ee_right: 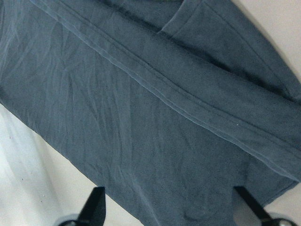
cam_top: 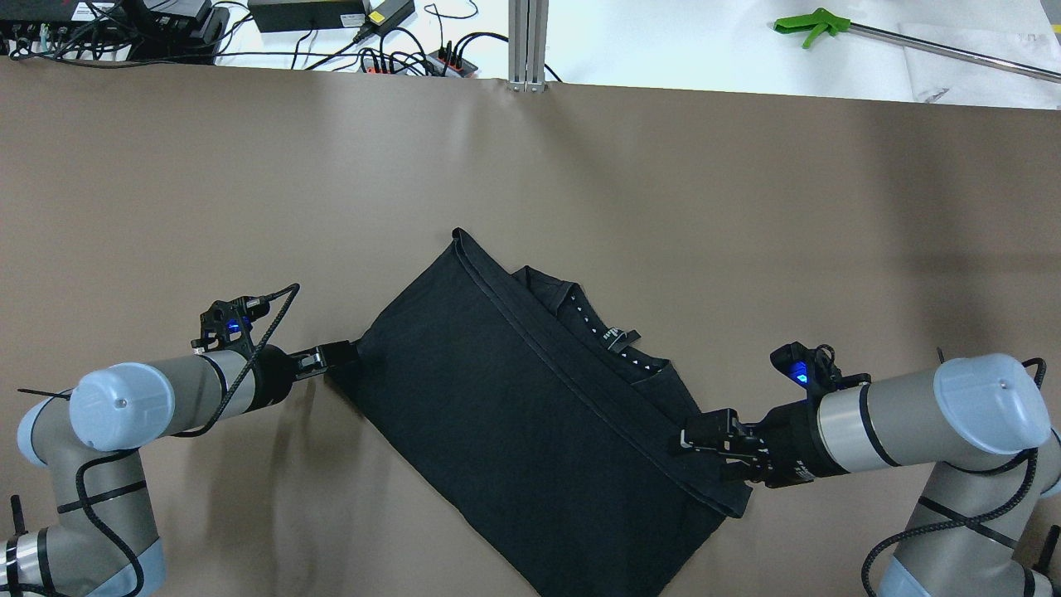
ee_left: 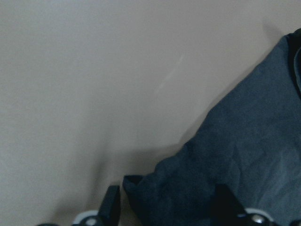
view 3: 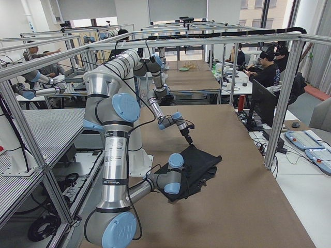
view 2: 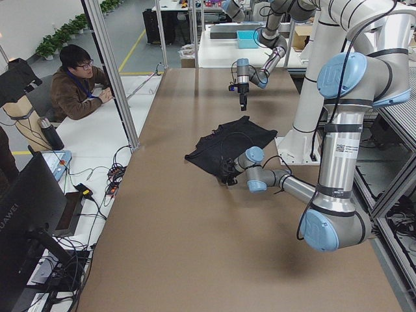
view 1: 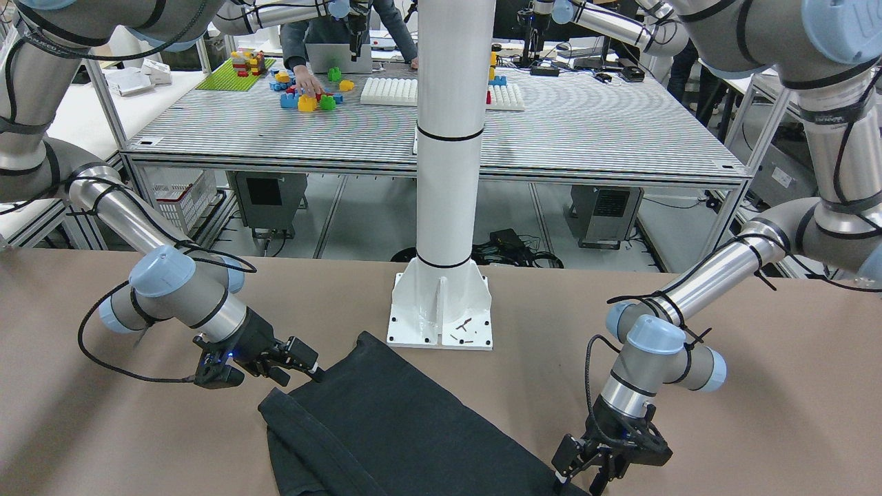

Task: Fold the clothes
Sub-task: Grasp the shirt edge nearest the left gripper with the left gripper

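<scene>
The black garment [cam_top: 514, 414] lies folded on the brown table [cam_top: 249, 166], set diagonally, with its collar and a small label showing at the upper right edge. It also shows in the front view [view 1: 400, 427]. My left gripper [cam_top: 336, 358] is low at the garment's left corner. In the left wrist view [ee_left: 169, 200] its fingers stand apart with that corner [ee_left: 235, 160] lying between them. My right gripper [cam_top: 692, 439] is over the garment's right end. In the right wrist view [ee_right: 167, 193] it is open above the hemmed edge [ee_right: 141, 94].
The robot's white pedestal base [view 1: 441, 303] stands just behind the garment. A green-handled tool [cam_top: 808, 23] and cables with power strips [cam_top: 331, 16] lie beyond the table's far edge. An operator [view 2: 78, 81] sits at the side.
</scene>
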### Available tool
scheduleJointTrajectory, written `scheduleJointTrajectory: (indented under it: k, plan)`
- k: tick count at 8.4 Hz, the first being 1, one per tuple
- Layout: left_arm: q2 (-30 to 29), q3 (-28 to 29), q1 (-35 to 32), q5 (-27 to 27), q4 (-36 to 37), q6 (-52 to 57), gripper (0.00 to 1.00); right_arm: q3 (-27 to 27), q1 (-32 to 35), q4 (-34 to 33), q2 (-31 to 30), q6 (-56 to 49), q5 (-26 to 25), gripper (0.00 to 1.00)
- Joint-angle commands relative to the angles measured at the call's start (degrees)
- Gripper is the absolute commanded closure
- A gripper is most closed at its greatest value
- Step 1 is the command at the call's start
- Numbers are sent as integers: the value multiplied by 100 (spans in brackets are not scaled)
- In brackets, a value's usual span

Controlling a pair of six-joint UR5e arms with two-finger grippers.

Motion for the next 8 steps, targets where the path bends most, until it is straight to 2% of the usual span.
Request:
scheduleJointTrajectory:
  k: [1, 3, 6, 8]
  plan:
    - [-137, 95, 36, 90, 12, -14, 49, -7, -3, 0, 10, 0, -2, 6]
    - [-191, 34, 28, 99, 12, -58, 100, -7, 6, 0, 10, 0, -2, 6]
    - [-200, -28, -60, -164, 30, 12, 100, -25, 15, 0, 10, 0, -10, 6]
    - [-452, -11, -497, -313, 597, 91, 100, -16, -3, 0, 18, 0, -211, 6]
